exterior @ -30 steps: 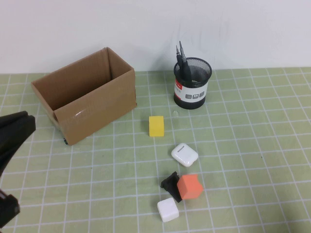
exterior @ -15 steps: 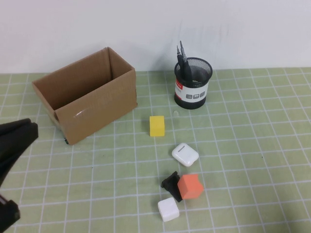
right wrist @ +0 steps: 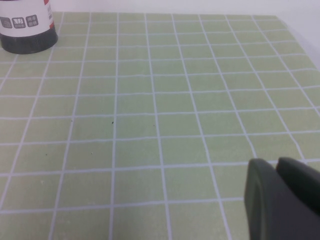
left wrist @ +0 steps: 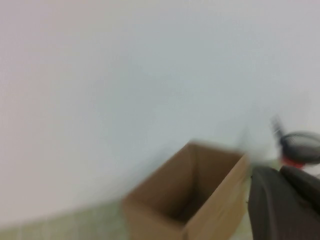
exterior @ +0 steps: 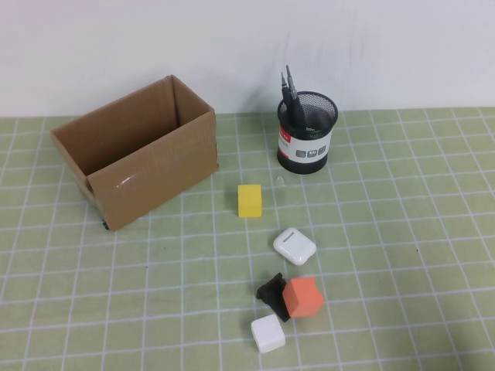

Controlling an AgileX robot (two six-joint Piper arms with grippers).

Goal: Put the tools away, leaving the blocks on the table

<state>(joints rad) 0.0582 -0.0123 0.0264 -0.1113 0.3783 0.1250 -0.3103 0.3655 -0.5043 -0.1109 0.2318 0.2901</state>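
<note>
From my raised camera I see the table, a light green mat with a white grid, and no tools lying loose on it. At the far side stands a black mesh pen holder with two thin black tool handles sticking up out of it; I cannot see what else is inside, so I cannot confirm the scissors or the screwdriver are there. To its left sits an open cardboard box, whose floor I cannot see. The blocks are out on the mat: a yellow block near the middle, a white rounded piece nearer me, then an orange block touching a small black piece, and a white block just beside them. Neither arm shows in the raised view. The left tool appears only as a dark blurred shape in its wrist view, facing the box and wall; it is closed. The right tool sits low over bare mat, well apart from the holder; it is also closed. I judge the task essentially finished.
</note>
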